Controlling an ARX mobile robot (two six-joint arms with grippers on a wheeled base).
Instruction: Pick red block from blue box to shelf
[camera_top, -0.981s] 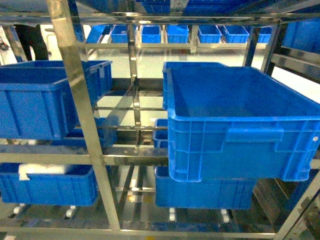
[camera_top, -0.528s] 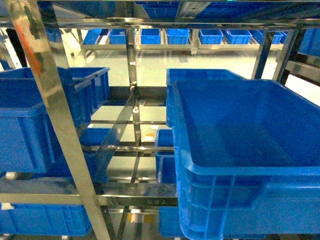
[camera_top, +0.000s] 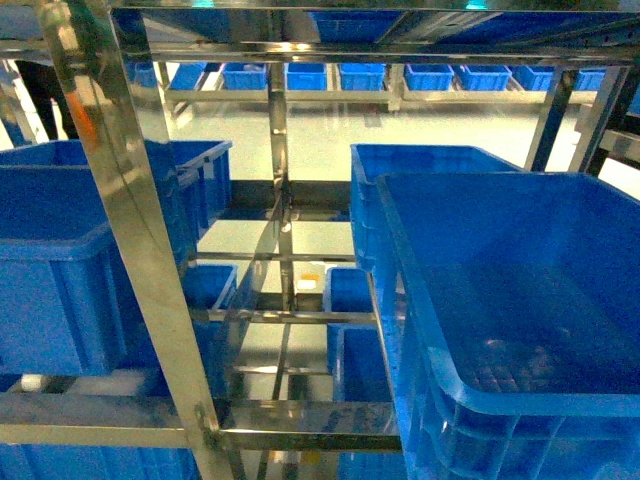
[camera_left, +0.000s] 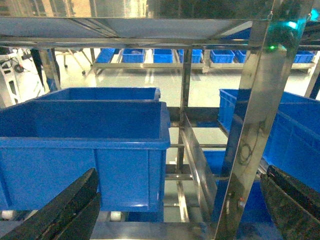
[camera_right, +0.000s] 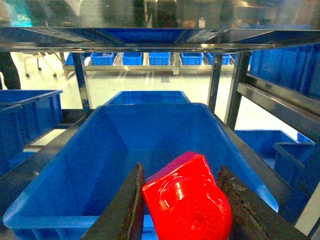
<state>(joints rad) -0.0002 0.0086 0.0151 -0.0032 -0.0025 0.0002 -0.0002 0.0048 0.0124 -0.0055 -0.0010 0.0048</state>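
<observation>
Head cam sits close to the shelf (camera_top: 130, 250), facing straight into it. Left wrist cam looks level past an upright at the left crate (camera_left: 85, 145); right wrist cam peers down into the right crate (camera_right: 150, 145), which head also catches.

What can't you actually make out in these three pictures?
- Right gripper: missing from the head view; only the right wrist view shows its fingers clamping the red block.
- Red block's underside: cut off by the bottom edge.
- Left gripper: only dark finger edges show at the bottom corners of the left wrist view.
- Shelf: its top and feet are cropped in the head view.
</observation>
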